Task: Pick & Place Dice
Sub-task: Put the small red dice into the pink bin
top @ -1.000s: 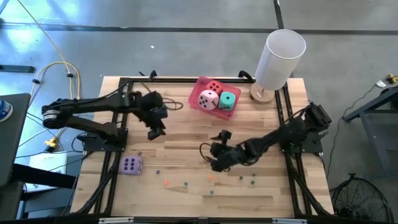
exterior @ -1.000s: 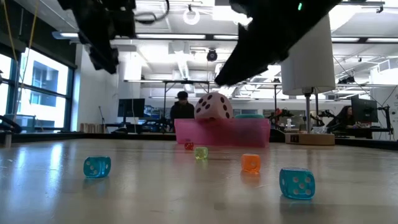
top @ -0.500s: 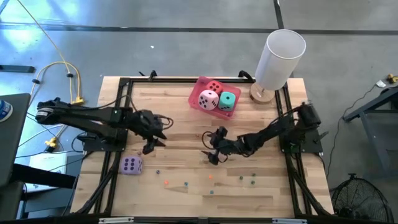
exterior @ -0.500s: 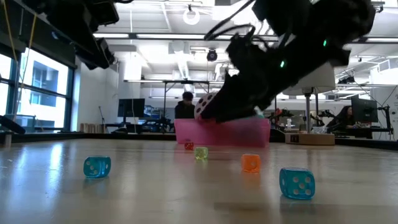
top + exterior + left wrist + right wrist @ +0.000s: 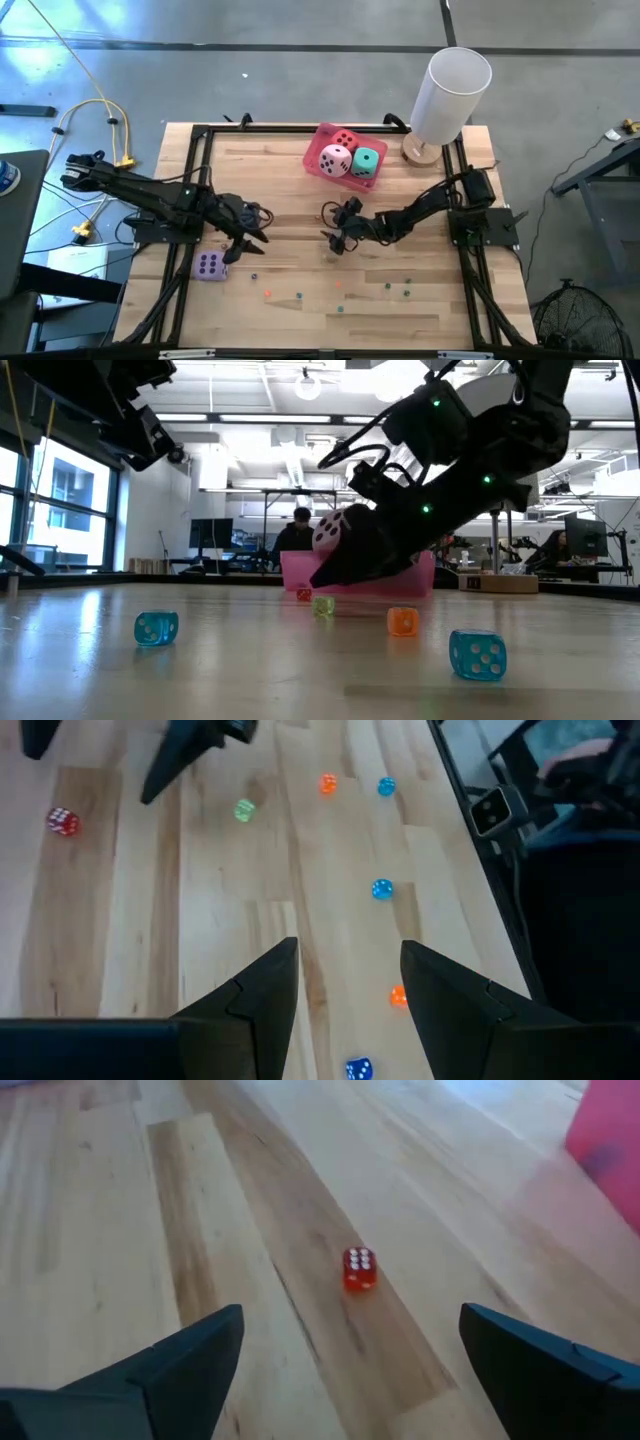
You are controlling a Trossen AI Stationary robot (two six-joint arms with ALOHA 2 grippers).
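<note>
A small red die (image 5: 358, 1268) lies on the wooden table just ahead of my right gripper (image 5: 365, 1365), which is open and slants down low over the table's middle (image 5: 335, 238). My left gripper (image 5: 245, 238) is open with nothing between its fingers (image 5: 345, 995), just beside the big purple die (image 5: 210, 265) at the near left. The red, pink (image 5: 335, 158) and teal big dice sit in the pink tray (image 5: 322, 135) at the far middle. Several tiny dice, such as a green one (image 5: 322, 604), an orange one (image 5: 402, 621) and a blue one (image 5: 477, 653), lie scattered near the front edge.
A tall white cylinder (image 5: 450, 85) stands on a round wooden base at the far right corner. A black frame (image 5: 200, 135) runs along the table's edges. Bare wood lies between the tray and the scattered dice. A person shows in the room beyond the table (image 5: 295, 530).
My left gripper has swung toward the table's near edge, ending beside the purple die. My right gripper has come down close to the table and drawn a little toward the far side. No die has moved.
</note>
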